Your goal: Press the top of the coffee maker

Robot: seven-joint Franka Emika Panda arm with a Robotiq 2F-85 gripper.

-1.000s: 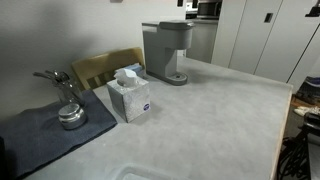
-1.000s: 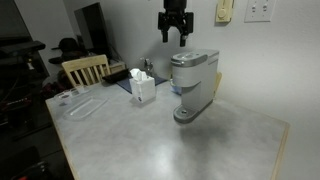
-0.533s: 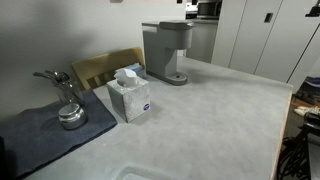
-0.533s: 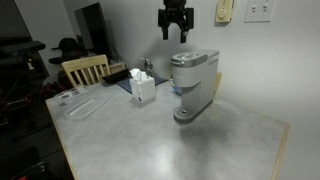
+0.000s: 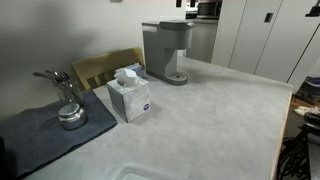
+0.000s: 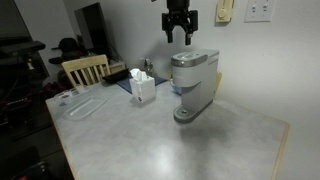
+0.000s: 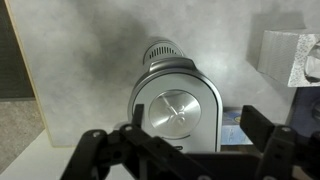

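Observation:
The coffee maker is a tall grey boxy machine with a darker flat top and a round silver drip base. It stands at the far side of the grey table in both exterior views. My gripper hangs in the air above its top, fingers pointing down, open and empty, not touching it. In the wrist view I look straight down on the machine's rounded top with its round silver disc. The two dark fingers sit at the bottom of that view, spread wide.
A white tissue box stands beside the machine, also seen in an exterior view and at the wrist view's right edge. A small metal pot sits on a dark mat. A wooden chair stands behind the table.
My gripper has shifted a little sideways, to a spot more directly over the coffee maker's top, and stays at about the same height. Nothing else has moved.

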